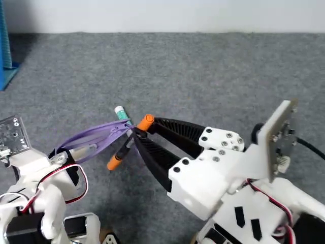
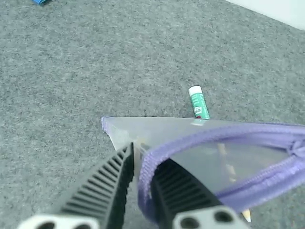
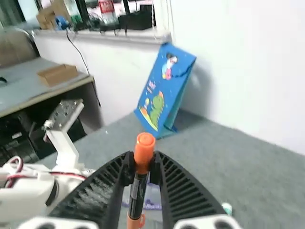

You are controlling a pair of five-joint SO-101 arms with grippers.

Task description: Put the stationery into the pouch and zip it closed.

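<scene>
Right gripper: clamped on a pen just below its orange cap, one black finger on each side of the barrel.
Pen's long axis: in the high view it runs on a slant, cap at the far end and the other orange end nearer the arms, crossing the free end of the pouch.
Pen against pouch: touching or very close at the crossing. Whether the lower end is inside the mouth or only in front of the clear wall is hard to tell from these angles.
Left gripper: clenched on one corner of the pouch, beside the purple zip, and holding it up off the surface.
Pouch's long axis: it stretches from the left gripper towards the right gripper. The zip's two purple bands stand apart, so the mouth is open.
Nearer arm: the right one, which already has the pen at the pouch's open end. The left one only steadies the pouch.
What the move turns on: the pen lies across the pouch rather than along it, so I judge it must be lined up with the open zip to slide in.
Loose stationery: a green-and-white stick lies on the grey mat just beyond the pouch, free of both grippers.
Step in hand: loading the pen; zipping not yet begun.
Backdrop: a blue bag leans against the wall.
</scene>
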